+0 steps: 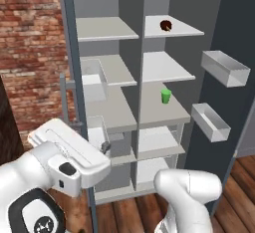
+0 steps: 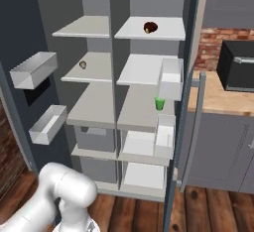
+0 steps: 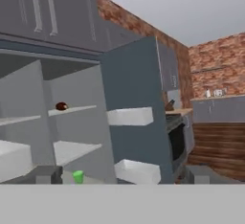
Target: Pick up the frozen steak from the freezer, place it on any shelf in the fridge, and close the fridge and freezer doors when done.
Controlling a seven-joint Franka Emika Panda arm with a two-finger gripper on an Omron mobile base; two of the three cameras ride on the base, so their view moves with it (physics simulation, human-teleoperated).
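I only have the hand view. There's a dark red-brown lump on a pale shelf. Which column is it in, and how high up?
Observer: The dark red-brown roundish steak lies on the top shelf of the right-hand column, the fridge.
Operator: I see the right door open. And the left one?
Observer: The slate-grey freezer door stands wide open too, with two grey bins on its inner face.
Operator: Anything left in the freezer?
Observer: A small brown roundish thing sits on the second shelf of the freezer. It is too small to identify.
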